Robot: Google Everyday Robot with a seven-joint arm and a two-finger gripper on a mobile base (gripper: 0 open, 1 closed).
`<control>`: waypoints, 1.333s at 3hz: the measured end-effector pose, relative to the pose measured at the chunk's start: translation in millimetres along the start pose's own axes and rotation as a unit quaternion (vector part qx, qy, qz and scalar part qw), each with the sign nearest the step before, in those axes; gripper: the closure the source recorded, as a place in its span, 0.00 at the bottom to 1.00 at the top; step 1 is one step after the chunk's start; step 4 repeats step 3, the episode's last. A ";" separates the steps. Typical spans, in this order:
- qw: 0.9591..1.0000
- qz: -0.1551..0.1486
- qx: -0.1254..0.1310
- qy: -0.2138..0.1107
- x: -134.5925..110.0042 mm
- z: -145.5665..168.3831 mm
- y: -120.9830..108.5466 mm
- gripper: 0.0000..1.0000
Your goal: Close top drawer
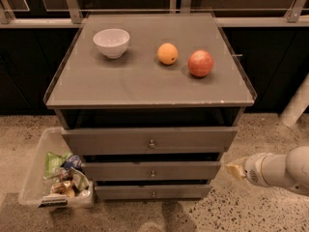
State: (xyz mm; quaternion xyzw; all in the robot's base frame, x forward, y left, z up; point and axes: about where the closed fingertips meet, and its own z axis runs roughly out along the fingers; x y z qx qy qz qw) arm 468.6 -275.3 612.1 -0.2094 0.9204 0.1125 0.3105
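The top drawer (120, 140) is a wide grey panel with a small round metal knob (151, 143) at its centre. It stands pulled out a little from the cabinet, with a dark gap above it. Two shorter grey drawers sit below it. My gripper (233, 170) is at the end of the white arm at the lower right, just beside the right end of the middle drawer (120, 170) and below the top drawer's right corner. It touches nothing that I can see.
On the cabinet top (120, 88) stand a white bowl (111, 42), an orange (167, 53) and a red apple (200, 63). A clear bin (34, 178) with packaged snacks sits on the speckled floor at the left. A white post (295, 104) stands at the right.
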 end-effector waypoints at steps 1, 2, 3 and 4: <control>1.000 0.000 0.000 0.000 0.0 0.0 0.0 0.11; 1.000 0.000 0.000 0.000 0.0 0.0 0.0 0.00; 1.000 0.000 0.000 0.000 0.0 0.0 0.1 0.00; 1.000 0.000 0.000 0.000 0.0 0.0 0.1 0.00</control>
